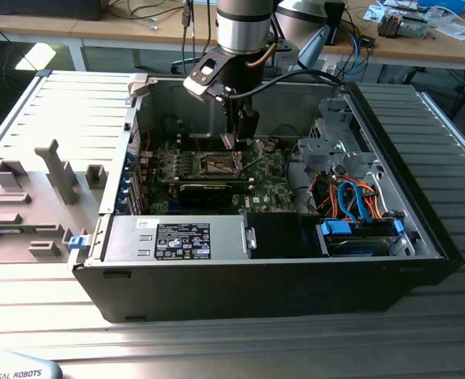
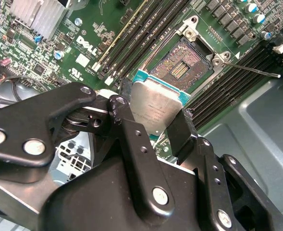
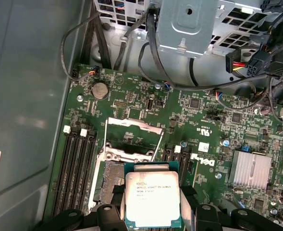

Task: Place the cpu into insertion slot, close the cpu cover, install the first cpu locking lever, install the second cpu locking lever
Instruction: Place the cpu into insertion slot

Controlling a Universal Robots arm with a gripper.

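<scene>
The cpu [image 2: 155,108] is held by two opposite edges between the narrow jaws of the gripper [image 2: 155,102], with its metal top turned up. It hangs just above the slot [image 2: 179,67] and is not yet in it. In the second wrist view a part of the slot is covered by the cpu, and the contact field is seen beyond it. The slot lies in the middle part of the board [image 2: 115,14], between the rows of memory slots [image 2: 141,36]. The cover [image 3: 131,125] is raised at one side of the slot and a lever [image 2: 254,70] is swung out, so the way down seems free.

The step in hand is judged to be the lowering of the cpu. For a good result the cpu should be kept level, with its edges parallel to the silvery rim. It should be set down straight, without sliding over the contacts and without pressing. The grip should be released only when the cpu lies flat.
</scene>
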